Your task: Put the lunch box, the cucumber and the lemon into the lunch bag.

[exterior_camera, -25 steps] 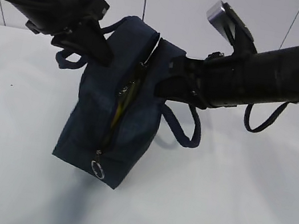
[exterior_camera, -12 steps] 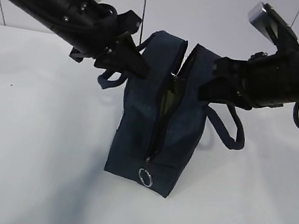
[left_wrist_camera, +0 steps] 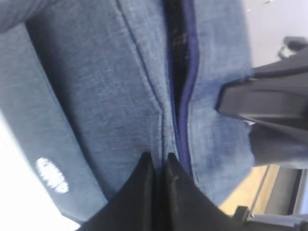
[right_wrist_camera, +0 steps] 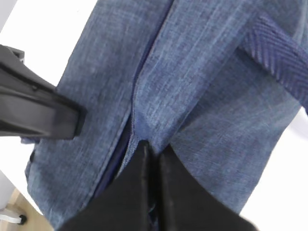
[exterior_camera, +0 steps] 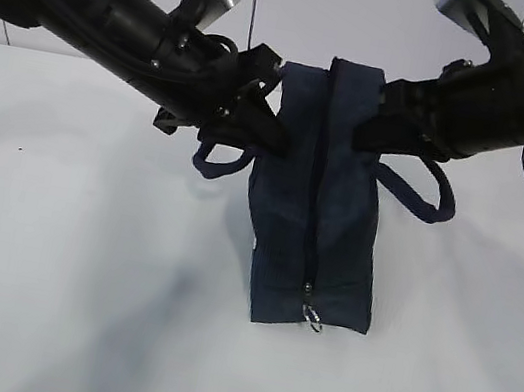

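White tabletop (exterior_camera: 41, 299) all around, and the lunch bag (exterior_camera: 316, 236) hangs in the air in the middle, zipper ring (exterior_camera: 312, 317) low. The left gripper (exterior_camera: 271, 135) and right gripper (exterior_camera: 368, 139), each pressed together on a fold of fabric, pinch the bag's top edges. Cucumber, lemon and lunch box aren't visible. If either pinch slips, I'd guess the bag drops or sags.
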`<state>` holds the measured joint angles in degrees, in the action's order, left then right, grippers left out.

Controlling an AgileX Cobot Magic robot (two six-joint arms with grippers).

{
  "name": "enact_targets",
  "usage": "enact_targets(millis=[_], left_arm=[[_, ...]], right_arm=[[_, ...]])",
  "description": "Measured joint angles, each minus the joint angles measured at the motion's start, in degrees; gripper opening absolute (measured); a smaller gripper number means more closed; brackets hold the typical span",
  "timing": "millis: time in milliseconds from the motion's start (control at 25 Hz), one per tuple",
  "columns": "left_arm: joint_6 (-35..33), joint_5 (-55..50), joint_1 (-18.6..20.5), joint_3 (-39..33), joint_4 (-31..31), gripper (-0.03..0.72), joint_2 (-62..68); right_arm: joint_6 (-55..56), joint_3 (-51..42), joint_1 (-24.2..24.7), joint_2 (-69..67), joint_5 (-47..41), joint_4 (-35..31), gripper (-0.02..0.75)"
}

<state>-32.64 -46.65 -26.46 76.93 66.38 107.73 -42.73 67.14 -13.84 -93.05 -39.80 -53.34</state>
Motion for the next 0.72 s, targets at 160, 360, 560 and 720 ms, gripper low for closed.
enact_targets(millis=[160,360,560,720], left_arm=[[0.0,1.7,-0.1,0.0,0.1,-0.001,0.1],[-0.1,3.3,-0.1,0.0,0.4,-0.001,0.1],[-0.1,3.9,-0.1,0.0,0.6,-0.001,0.1],[-0.1,4.7,-0.1,0.0,0.1,-0.001,0.1]], right_arm=[[0.0,2.2,0.0,-2.5,-2.5,0.5,0.001],[0.4,2.4,0.0,-3.1,-2.6,1.1,0.001],[0.6,2.4,0.0,-3.1,-2.5,1.9,0.001],[0.6,2.4,0.0,-3.1,-2.4,2.1,0.001]])
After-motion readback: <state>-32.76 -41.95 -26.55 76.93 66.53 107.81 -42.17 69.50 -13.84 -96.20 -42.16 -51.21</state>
